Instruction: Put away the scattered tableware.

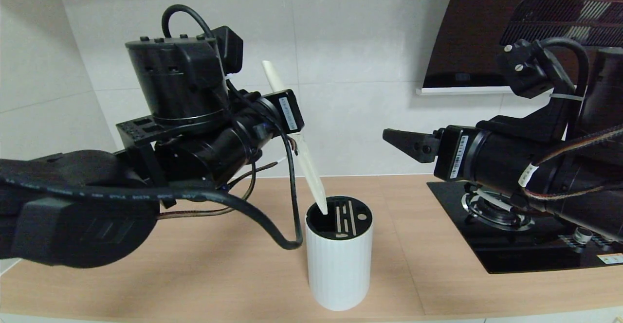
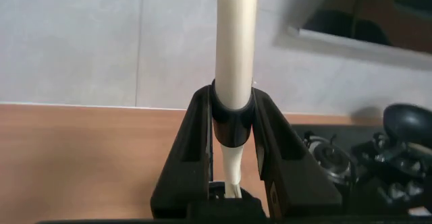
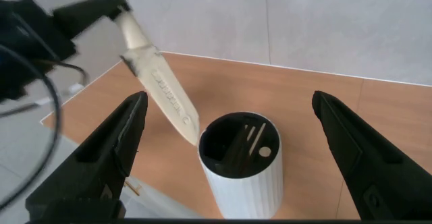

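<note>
A cream knife (image 1: 311,172) with a rounded handle (image 2: 236,42) hangs tilted, blade down, its tip just short of the large opening of a white ribbed cylindrical holder (image 1: 339,264) on the wooden counter. My left gripper (image 1: 287,111) is shut on the knife's handle, above and to the left of the holder. The right wrist view shows the blade (image 3: 162,89) slanting toward the holder (image 3: 243,170), whose black top has narrow slots and a round hole. My right gripper (image 3: 227,101) hovers open to the right of the holder, above its top, with nothing between its fingers.
A black gas stove (image 1: 511,235) lies on the counter (image 1: 194,264) at the right, under a dark range hood (image 1: 486,31). White tiled wall runs behind. The holder stands close to the counter's front edge.
</note>
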### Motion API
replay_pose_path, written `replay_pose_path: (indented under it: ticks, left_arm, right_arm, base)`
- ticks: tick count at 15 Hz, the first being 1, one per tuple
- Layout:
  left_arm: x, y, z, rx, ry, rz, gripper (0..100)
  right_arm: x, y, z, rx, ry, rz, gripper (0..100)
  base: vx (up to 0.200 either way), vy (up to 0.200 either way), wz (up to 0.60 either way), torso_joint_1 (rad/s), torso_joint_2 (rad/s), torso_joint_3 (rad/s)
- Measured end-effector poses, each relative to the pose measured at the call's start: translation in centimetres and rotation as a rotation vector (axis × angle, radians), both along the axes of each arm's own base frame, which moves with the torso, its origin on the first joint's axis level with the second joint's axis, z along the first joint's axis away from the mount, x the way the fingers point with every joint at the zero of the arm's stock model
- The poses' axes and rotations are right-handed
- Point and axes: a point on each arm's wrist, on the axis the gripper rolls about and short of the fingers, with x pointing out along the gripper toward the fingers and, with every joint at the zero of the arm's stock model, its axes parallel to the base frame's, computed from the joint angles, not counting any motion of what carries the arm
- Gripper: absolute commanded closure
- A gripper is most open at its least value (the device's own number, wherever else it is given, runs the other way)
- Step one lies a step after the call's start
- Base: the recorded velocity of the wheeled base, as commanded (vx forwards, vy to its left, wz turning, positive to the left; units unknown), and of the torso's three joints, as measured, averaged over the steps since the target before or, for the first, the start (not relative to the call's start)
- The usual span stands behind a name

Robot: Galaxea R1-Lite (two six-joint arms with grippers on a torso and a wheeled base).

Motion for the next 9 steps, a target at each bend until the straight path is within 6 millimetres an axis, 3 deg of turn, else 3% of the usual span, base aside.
replay_pose_path:
  ticks: [5,9]
  left_arm:
    - [1.1,-1.2,-2.1,0.096,-0.162,0.119,100]
    - [1.1,-2.9,-4.6,0.157,-0.133,0.099,100]
  right_arm:
    - [0.2,0.2,-0.3,-0.009,0.009,0.000,0]
    - [0.3,0.3,-0.5,-0.013,0.013,-0.001,0]
  base:
    - [0.000,0.000,0.00,0.000,0.00,0.000]
    - [0.000,0.000,0.00,0.000,0.00,0.000]
